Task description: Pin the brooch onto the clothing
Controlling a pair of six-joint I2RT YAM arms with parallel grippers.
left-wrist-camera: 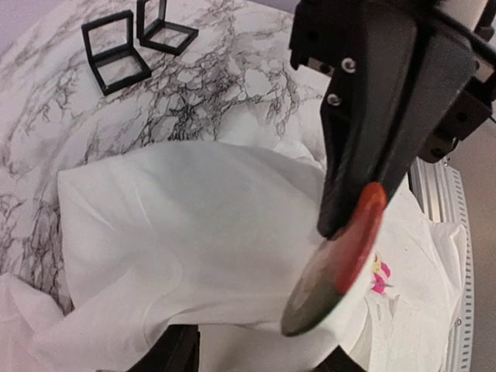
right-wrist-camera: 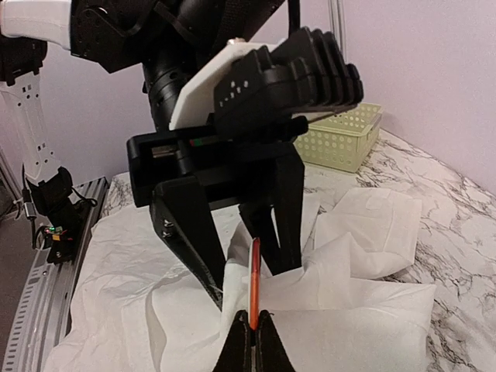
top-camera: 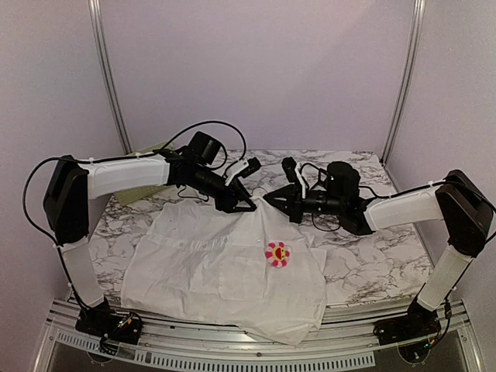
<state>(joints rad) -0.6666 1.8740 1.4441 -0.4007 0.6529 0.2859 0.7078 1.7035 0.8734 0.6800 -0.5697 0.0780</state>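
Observation:
The clothing, a white shirt (top-camera: 209,271), lies spread on the marble table (top-camera: 387,256), bunched up at its far edge (right-wrist-camera: 364,232). The brooch (right-wrist-camera: 253,283) is a thin round disc with an orange-red rim and a dull grey face (left-wrist-camera: 333,267). It stands on edge against a raised fold of the shirt. My right gripper (right-wrist-camera: 253,337) is shut on its lower edge. My left gripper (top-camera: 236,203) faces it from the other side, its fingers (right-wrist-camera: 190,232) spread open either side of the disc. A pink flower badge (top-camera: 277,253) sits on the shirt's chest.
Two small open black boxes (left-wrist-camera: 116,50) stand on the marble behind the shirt. A pale green perforated basket (right-wrist-camera: 345,136) sits at the table's far left corner. A metal rail (top-camera: 256,341) runs along the near edge between the arm bases.

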